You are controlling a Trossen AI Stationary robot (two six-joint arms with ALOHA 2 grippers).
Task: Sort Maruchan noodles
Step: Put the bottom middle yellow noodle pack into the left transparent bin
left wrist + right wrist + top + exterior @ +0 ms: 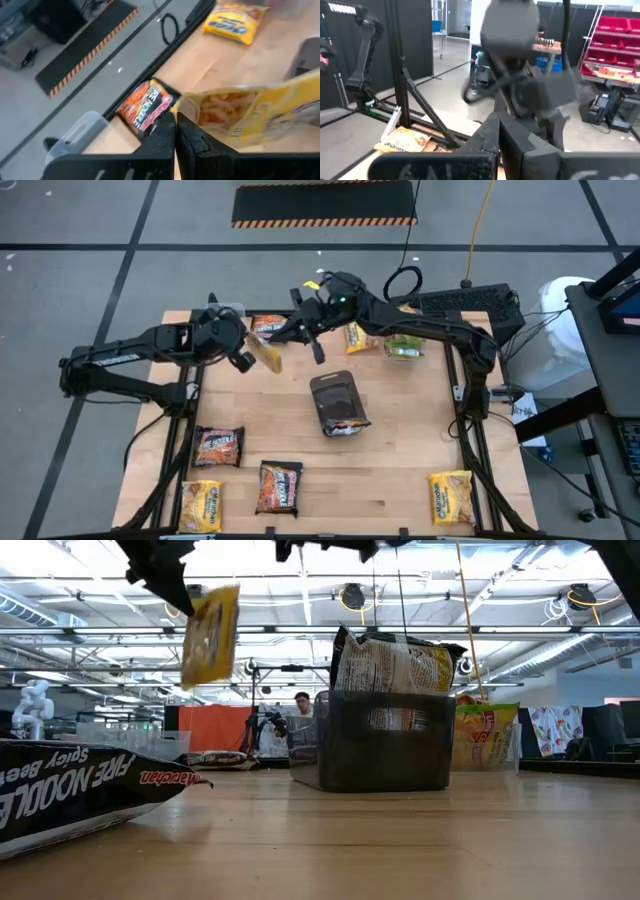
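My left gripper (pixel 243 352) hangs over the table's far left part, shut on a yellow Maruchan packet (pixel 268 356), which shows high up in the low view (pixel 210 635). My right gripper (pixel 312 340) hovers close by to the right of that packet; its fingers look shut (pixel 498 132) and nothing shows between them. A dark tray (pixel 338 392) near the table's middle has packets standing in it (pixel 390 665). Other packets lie flat: a dark one and a yellow one along the far edge, where a green-edged one stands in a clear tub. My left gripper pinches the yellow packet by its clear sealed end (pixel 186 107) between the two shut fingers (pixel 165 135), coming from above. The packet is lifted clear of the table and hangs below the fingers, slightly tilted (pixel 210 635).
Along the near edge lie two dark packets (pixel 218 445) (pixel 280 485) and two yellow ones (pixel 200 505) (pixel 450 495). A clear plastic tub (pixel 80 135) sits at the far left corner. A dark packet lies close to the low camera (pixel 70 785). People and equipment show in the room behind.
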